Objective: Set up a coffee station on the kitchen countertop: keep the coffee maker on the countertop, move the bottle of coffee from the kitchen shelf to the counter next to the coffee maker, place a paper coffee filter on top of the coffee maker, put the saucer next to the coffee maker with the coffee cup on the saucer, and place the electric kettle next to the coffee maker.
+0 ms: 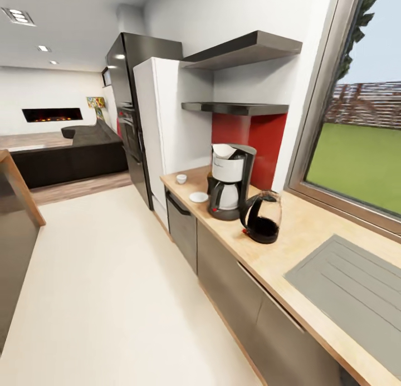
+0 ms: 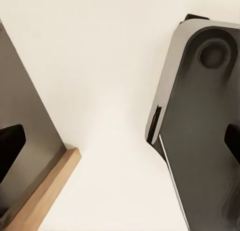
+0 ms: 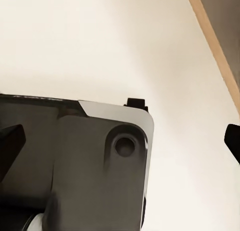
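Standing on the kitchen countertop (image 1: 312, 230): one coffee maker (image 1: 229, 180), one electric kettle (image 1: 262, 216), one saucer (image 1: 198, 197), one coffee cup (image 1: 181, 179); both grippers open and empty.

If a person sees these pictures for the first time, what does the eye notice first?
The black coffee maker stands on the wood countertop below the dark shelf and red wall panel. The glass electric kettle sits close beside it, near the big window.

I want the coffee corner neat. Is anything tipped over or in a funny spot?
Nothing is tipped or spilled. One oddity: the small white coffee cup sits on the tan wood countertop, apart from the round white saucer, not on it.
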Robot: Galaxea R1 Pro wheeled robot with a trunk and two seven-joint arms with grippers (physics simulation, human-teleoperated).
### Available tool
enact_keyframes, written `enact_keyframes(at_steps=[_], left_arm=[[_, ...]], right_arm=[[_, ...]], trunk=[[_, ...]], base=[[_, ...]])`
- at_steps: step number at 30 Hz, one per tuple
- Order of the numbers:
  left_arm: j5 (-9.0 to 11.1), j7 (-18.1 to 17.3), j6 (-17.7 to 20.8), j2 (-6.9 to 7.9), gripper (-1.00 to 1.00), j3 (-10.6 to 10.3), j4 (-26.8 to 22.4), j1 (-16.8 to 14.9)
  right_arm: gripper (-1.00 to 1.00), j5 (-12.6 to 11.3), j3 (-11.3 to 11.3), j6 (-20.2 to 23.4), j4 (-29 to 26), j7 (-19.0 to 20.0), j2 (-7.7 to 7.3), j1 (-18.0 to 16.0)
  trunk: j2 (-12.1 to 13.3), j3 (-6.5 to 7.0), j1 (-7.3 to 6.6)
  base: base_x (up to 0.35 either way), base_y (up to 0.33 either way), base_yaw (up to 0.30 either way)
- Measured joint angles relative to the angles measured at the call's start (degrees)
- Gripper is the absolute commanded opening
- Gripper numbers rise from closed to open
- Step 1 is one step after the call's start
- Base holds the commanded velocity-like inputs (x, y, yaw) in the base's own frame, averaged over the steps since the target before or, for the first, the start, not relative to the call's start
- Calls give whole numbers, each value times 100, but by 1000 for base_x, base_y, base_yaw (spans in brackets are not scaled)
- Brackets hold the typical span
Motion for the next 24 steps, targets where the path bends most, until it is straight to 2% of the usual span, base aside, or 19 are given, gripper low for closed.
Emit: enact_keyframes(at_steps=[6,13,24], left_arm=[[9,-9,-16,-2,100,13,9,0],[9,-10,-20,-15,100,13,5,0],[9,-10,-21,-20,100,-90,2,-1]], right_arm=[[100,1,0,0,0,-2,-1,0],[100,2,0,0,0,-3,-2,0],[100,1,0,0,0,-3,-1,0]], trunk=[[-1,-17,-1],[-1,-39,-2],[-1,-78,-2]], base=[[157,279,273],[263,239,273],[324,96,273]])
